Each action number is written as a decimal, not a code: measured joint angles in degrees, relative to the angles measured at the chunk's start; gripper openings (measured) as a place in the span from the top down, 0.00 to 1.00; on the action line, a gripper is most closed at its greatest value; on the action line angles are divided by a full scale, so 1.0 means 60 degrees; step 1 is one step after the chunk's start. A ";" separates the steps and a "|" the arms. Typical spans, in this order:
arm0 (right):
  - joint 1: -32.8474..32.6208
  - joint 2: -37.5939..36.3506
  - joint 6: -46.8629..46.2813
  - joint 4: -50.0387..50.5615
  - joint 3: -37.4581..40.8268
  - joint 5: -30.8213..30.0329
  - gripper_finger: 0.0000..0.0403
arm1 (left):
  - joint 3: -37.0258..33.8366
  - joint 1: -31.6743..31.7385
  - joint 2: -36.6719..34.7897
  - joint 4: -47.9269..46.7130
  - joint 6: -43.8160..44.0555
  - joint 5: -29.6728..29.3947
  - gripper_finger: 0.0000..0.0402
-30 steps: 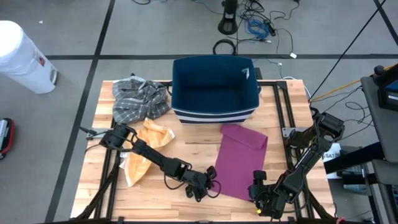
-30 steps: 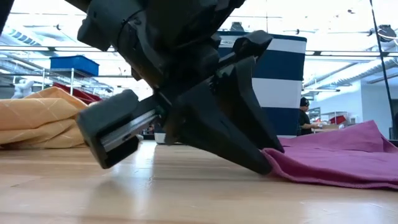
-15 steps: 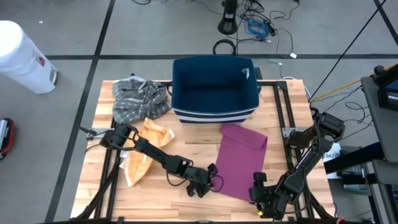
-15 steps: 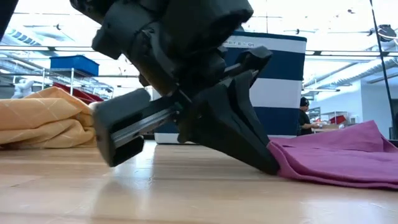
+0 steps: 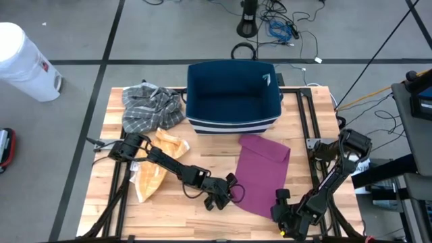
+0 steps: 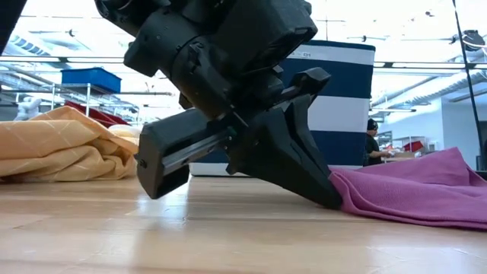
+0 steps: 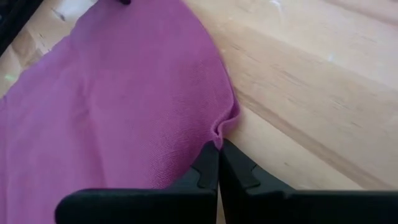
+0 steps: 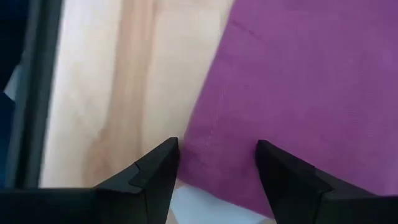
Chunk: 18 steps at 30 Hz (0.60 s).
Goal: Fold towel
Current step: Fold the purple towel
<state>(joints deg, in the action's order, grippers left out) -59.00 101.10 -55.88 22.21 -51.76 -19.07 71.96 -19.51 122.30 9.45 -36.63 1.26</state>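
A purple towel lies flat on the wooden table in front of the basket, one end folded over itself at the far side. My left gripper is low at the towel's left edge, near its near corner, and shut on it. In the low view it fills the middle, its fingertip down at the cloth. My right gripper is open at the towel's near right corner. Its fingers stand apart over the cloth; whether they touch it I cannot tell. My left gripper pinches the towel's left edge between its two fingertips, close to the near corner. The fingers slant down at it from the table's left side. The cloth puckers just ahead of the tips. The edge sits at table height and the rest of the towel lies flat.
A navy basket with white stripes stands at the far middle of the table. A grey plaid cloth is bunched at the far left. An orange towel lies under the left arm. Black frame rails run along the right edge.
My left gripper has moved a little toward the table's right and far edge, onto the towel's left edge, staying low on the table. The towel's body has stayed where it was.
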 joint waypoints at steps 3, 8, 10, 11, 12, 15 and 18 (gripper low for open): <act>-0.0006 0.0266 -0.0075 0.0118 -0.0115 -0.0088 0.52 | 0.0002 0.0000 -0.0004 -0.0114 0.0056 0.0002 1.00; -0.0007 0.0391 0.0501 0.0525 -0.0625 -0.0031 0.76 | 0.0011 -0.0032 -0.0032 -0.0333 0.0387 0.0179 1.00; -0.0002 0.0418 0.0849 0.0538 -0.0783 0.0048 0.90 | 0.0015 -0.0096 -0.0047 -0.0389 0.0556 0.0275 1.00; 0.0001 0.0432 0.0976 0.0548 -0.0840 0.0062 0.95 | 0.0015 -0.0146 -0.0047 -0.0397 0.0627 0.0290 1.00; 0.0014 0.0439 0.1031 0.0562 -0.0882 0.0059 0.97 | 0.0015 -0.0203 -0.0054 -0.0416 0.0722 0.0307 1.00; 0.0058 0.0451 0.1001 0.0398 -0.0974 -0.0010 0.97 | 0.0015 -0.0420 -0.0095 -0.0544 0.0912 0.0384 1.00; 0.0080 0.0446 0.1031 0.0049 -0.0993 -0.0018 0.99 | 0.0011 -0.0643 -0.0173 -0.0656 0.1060 0.0407 1.00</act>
<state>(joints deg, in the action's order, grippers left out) -58.52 103.78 -49.69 22.50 -57.71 -19.18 72.03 -23.36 121.26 5.52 -30.26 3.70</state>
